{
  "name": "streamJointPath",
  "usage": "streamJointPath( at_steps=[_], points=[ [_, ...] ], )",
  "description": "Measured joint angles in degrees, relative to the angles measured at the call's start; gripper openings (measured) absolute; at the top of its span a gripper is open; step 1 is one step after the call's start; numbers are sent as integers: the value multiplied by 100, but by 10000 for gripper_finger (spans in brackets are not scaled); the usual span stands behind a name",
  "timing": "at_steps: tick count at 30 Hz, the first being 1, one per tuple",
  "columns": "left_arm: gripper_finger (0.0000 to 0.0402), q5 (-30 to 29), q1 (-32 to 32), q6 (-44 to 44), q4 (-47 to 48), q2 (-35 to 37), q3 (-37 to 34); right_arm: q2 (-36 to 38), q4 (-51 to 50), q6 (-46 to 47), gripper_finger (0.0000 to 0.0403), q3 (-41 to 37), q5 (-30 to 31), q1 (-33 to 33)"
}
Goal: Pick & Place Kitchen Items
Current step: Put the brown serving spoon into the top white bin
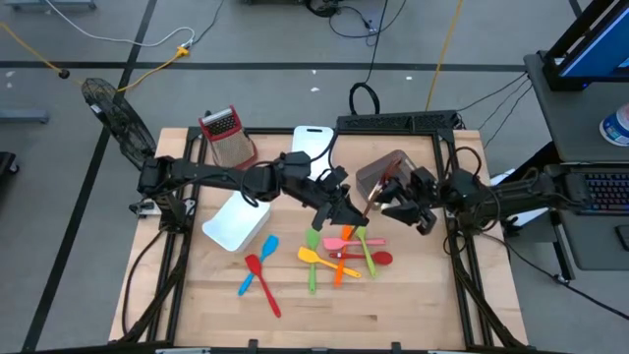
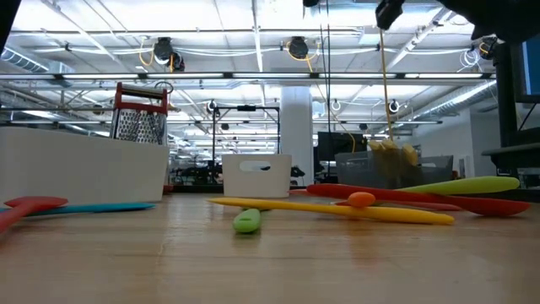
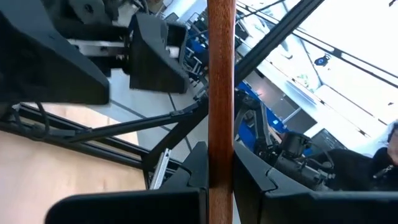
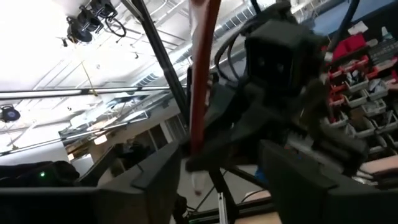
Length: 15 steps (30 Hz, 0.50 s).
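Clamped on a brown utensil [image 3: 220, 93], our left gripper [image 3: 219, 177] holds it upright between its jaws. Seen from the right wrist, our right gripper [image 4: 217, 168] stands wide, the utensil between its fingers. From above, other utensils [image 1: 339, 258] lie below both grippers.

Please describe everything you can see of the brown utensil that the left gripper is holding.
The brown utensil shows as a long, straight, slim handle of even width, with a smooth brown surface that looks like wood or plastic. The left gripper is shut on it, one dark finger on each side. It is lifted off the table above the pile of coloured utensils, between both grippers. The right gripper faces it with jaws open, not touching. Its ends are not clearly visible.
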<state>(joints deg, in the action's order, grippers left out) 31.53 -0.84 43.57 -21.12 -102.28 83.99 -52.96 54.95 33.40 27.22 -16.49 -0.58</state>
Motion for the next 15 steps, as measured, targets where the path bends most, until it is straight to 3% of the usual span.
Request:
streamJointPath(
  at_steps=[6,15],
  points=[
    [28,-109,9,-32,0,0,0,-297,-14,-311,245,354,-28,0],
    [28,-118,-90,-100,-11,0,0,-493,-38,-355,244,527,-169,93]
  ],
)
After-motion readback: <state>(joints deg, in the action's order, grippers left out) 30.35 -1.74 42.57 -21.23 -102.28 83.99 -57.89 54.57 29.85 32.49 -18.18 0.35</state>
